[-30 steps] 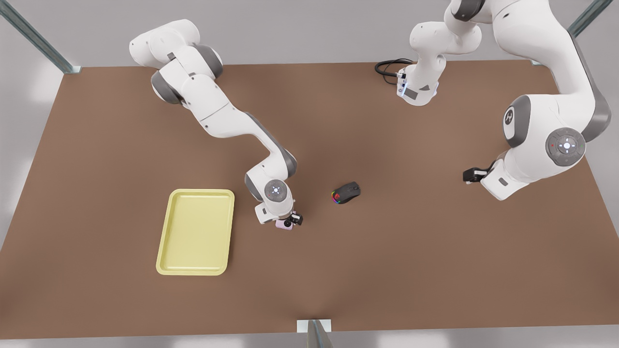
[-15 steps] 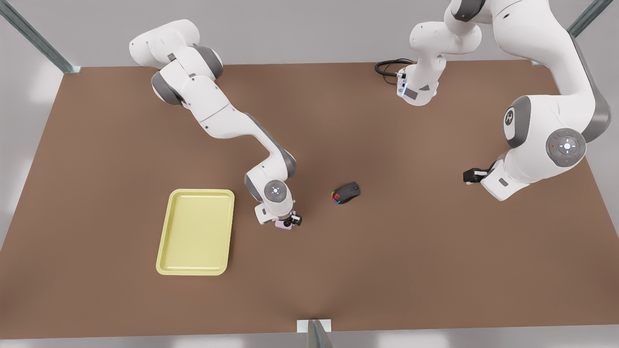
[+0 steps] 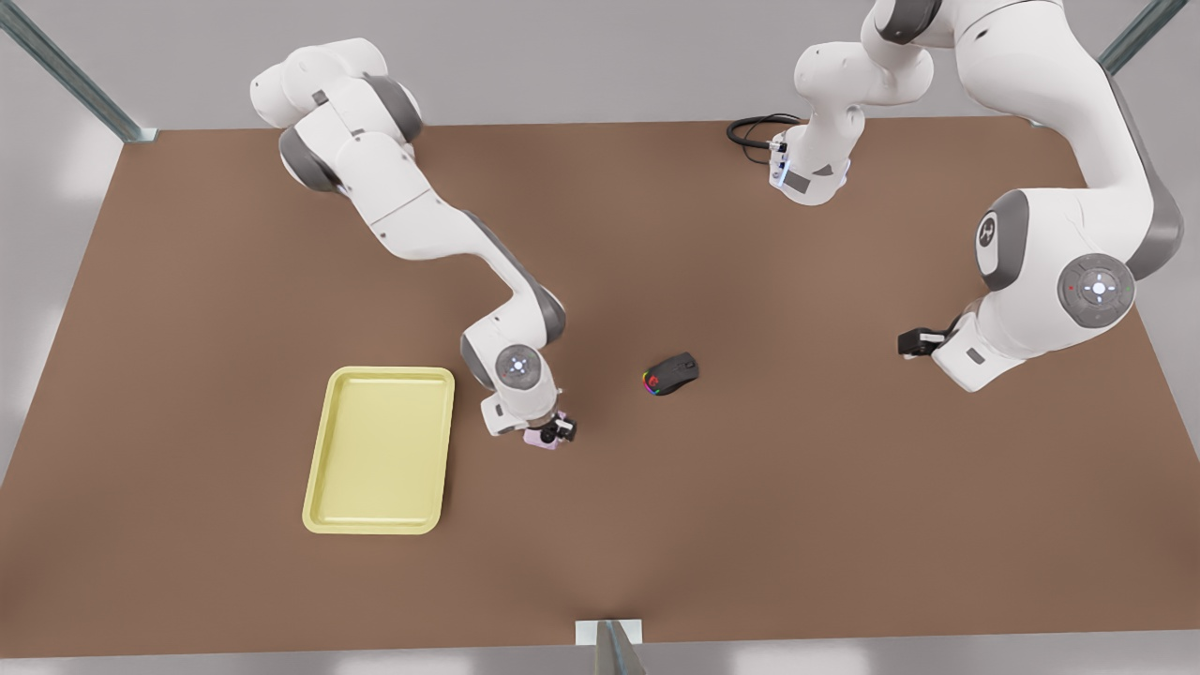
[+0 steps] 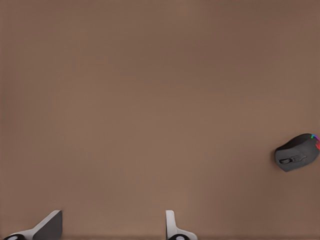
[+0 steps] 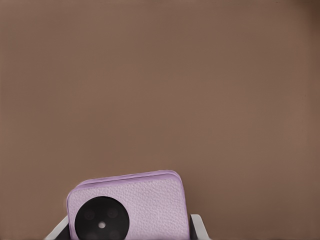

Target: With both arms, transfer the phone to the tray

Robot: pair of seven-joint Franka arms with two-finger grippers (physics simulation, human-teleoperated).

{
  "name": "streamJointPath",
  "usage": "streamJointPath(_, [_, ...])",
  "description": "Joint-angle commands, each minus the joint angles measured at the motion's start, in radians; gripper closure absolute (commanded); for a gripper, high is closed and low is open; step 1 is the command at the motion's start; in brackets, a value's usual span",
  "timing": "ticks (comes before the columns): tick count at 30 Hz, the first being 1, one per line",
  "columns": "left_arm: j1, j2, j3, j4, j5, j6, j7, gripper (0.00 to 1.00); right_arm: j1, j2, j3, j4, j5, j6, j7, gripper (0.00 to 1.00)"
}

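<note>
Front view: no readable writing or brand is observed on any item. The phone point(image 3: 544, 437) is seen clamped at the right end effector point(image 3: 553, 432), on the arm reaching in from the front view's upper left. It is held over bare brown surface point(image 3: 750, 487), just beside the tray point(image 3: 380, 450) on the tray's front-view right, not over its rim. The tray lies flat with nothing in it. A black mouse point(image 3: 671, 374) with coloured lights rests near the phone, toward the front view's right, apart from it. The left end effector point(image 3: 911, 341) is noted well apart at the front view's right, with that arm waiting; its finger state cannot be told from this view. A black cable point(image 3: 755, 131) lies at the far edge. Open surface surrounds the tray on all sides.

Left wrist view: two fingertips point(image 4: 172, 227) of the left end effector point(image 4: 112, 230) are seen spread wide with nothing between them. The mouse point(image 4: 296, 151) lies well away over bare surface.

Right wrist view: the phone point(image 5: 131, 207) is recorded between the fingers point(image 5: 199, 227) of the right end effector point(image 5: 127, 231), pressed on both sides. One black circle shows on its pale pink textured face. Bare surface lies beyond.
</note>
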Motion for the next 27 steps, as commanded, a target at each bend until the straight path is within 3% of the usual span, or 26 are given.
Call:
streamJointPath(1, [0.000, -0.002, 0.001, 0.000, 0.000, -0.002, 0.004, 0.00, -0.039, -0.048, 0.000, -0.055, 0.002, -0.011, -0.152, 0.19])
streamJointPath(9, [0.000, -0.002, 0.000, 0.000, -0.002, -0.002, 0.004, 0.00, -0.311, -0.237, -0.002, -0.342, 0.002, 0.019, -0.585, 0.19])
streamJointPath(15, [0.000, -0.003, 0.001, 0.000, -0.003, -0.002, 0.002, 0.00, -0.426, -0.287, -0.003, -0.536, 0.002, 0.185, -0.784, 0.18])
streamJointPath(17, [-0.002, -0.003, 0.000, 0.002, -0.003, -0.002, 0.001, 0.00, -0.430, -0.286, -0.003, -0.536, 0.003, 0.194, -0.789, 0.00])
streamJointPath(20, [-0.002, -0.005, 0.000, 0.002, -0.003, -0.002, -0.001, 0.00, -0.429, -0.312, -0.003, -0.529, 0.003, 0.180, -0.787, 0.00])
streamJointPath(22, [-0.003, -0.014, 0.000, 0.002, -0.003, -0.005, -0.007, 0.00, -0.429, -0.441, -0.014, -0.478, 0.003, 0.033, -0.789, 0.00])
streamJointPath(24, [-0.003, -0.029, 0.000, 0.000, -0.003, -0.013, -0.008, 0.00, -0.432, -0.597, -0.014, -0.325, 0.005, -0.316, -0.879, 0.00])
streamJointPath(27, [-0.003, -0.031, 0.000, 0.002, -0.002, -0.006, -0.008, 0.00, -0.502, -0.625, -0.057, -0.012, 0.042, -0.795, -1.073, 0.00])
